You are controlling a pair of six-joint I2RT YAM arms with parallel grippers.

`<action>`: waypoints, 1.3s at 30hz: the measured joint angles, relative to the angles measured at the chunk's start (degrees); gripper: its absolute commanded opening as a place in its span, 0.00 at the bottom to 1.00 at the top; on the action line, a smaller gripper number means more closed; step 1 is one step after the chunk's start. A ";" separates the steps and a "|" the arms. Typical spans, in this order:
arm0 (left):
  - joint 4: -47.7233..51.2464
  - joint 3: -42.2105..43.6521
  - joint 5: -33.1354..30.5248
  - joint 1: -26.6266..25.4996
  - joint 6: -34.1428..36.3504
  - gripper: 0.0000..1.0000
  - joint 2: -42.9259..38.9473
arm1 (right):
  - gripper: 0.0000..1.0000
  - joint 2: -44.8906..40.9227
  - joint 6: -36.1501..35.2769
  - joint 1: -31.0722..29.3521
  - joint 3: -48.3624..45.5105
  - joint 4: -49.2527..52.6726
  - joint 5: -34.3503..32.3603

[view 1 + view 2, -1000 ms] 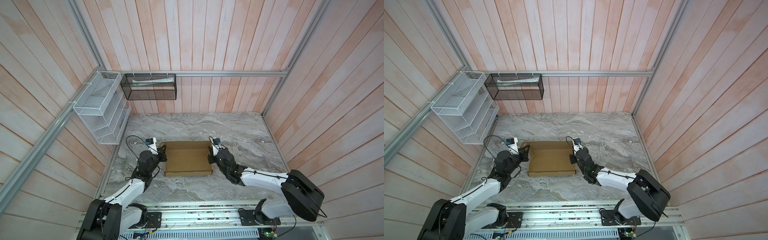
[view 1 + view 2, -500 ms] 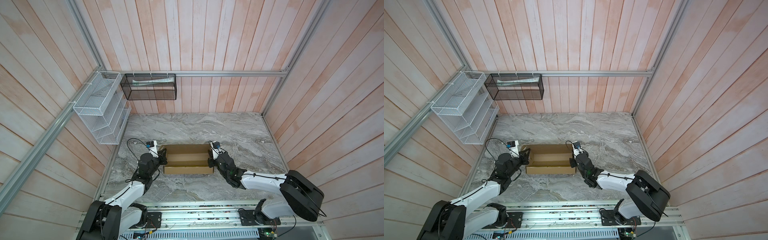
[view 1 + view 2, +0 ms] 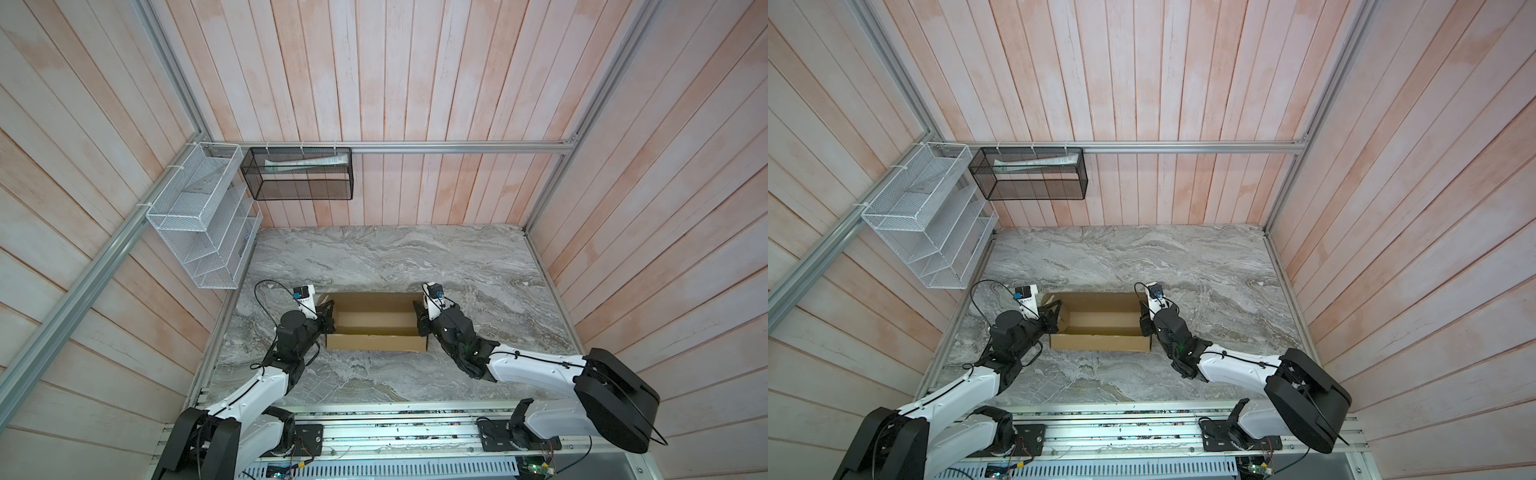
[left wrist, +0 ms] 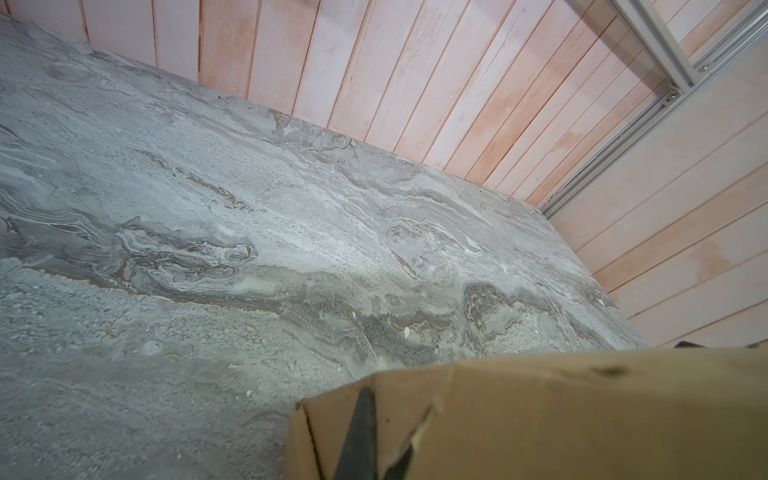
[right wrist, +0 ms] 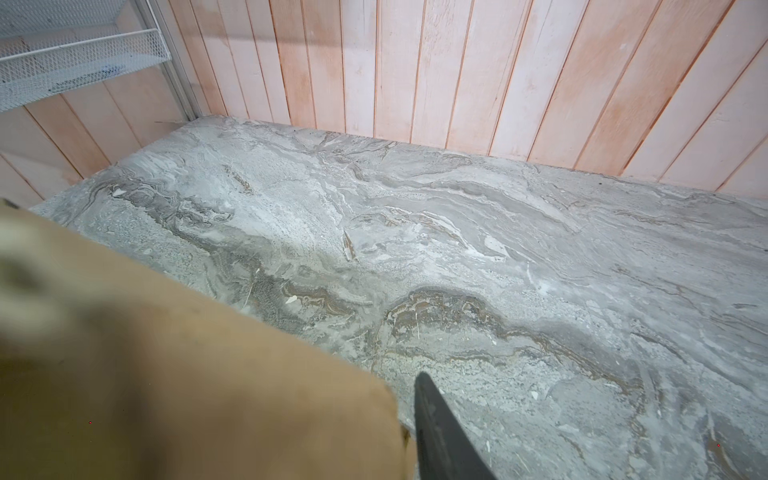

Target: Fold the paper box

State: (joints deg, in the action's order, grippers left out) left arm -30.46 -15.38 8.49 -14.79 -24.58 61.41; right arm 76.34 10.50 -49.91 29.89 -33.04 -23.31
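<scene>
near edge first: both arms reach in from the rail, one at each short end of the paper box [image 3: 376, 343]. the box sits on the worktop [image 3: 395, 257] in the near-middle, long side facing the rail, open on top, with all four walls up.

left end effector [image 3: 329, 319]: fully closed, pinching the left end wall. the wrist view shows one finger [image 4: 360, 432] lying flat across the outer face of the cardboard, next to a notch in the edge.

right end effector [image 3: 419, 320]: part open, gripping nothing. its visible finger [image 5: 436, 436] stands just off the right end wall; the other is hidden behind the cardboard.

my read: walls are formed, top isn't closed yet, and the right side is at a release.

to do it cleanly:
- use the left pinch as the anchor so the box doesn't skate
- back the right out straight sideways, fingers clear of the wall, so it doesn't splay
- don't twist at the left, since that notch looks like a tear starter

beyond the box the worktop is bare. a white wire rack [image 3: 199, 232] and a black mesh basket [image 3: 299, 178] hang on the walls, close together.
</scene>
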 measured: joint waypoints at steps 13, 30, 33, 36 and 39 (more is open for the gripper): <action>-0.42 1.27 -0.90 -0.33 0.04 0.04 -1.53 | 0.56 -7.74 0.35 0.00 -2.56 2.49 0.02; -0.94 1.79 -2.80 -1.99 -0.09 0.03 -1.90 | 0.57 -23.56 -0.15 -1.16 -4.87 14.16 -0.22; -1.36 1.99 -3.04 -2.34 -0.09 0.03 -1.90 | 0.57 -25.55 -0.79 -1.62 -4.52 17.51 -0.57; -1.60 2.10 -3.26 -2.62 -0.09 0.03 -1.90 | 0.57 -26.27 -1.77 -2.25 -2.97 20.87 -0.94; -1.68 2.12 -3.56 -2.84 -0.07 0.03 -1.90 | 0.57 -26.18 -3.06 -3.34 0.04 24.35 -1.29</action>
State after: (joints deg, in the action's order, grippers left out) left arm -32.14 -13.26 4.93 -17.63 -24.64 59.51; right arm 50.15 7.44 -53.25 29.93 -8.69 -24.60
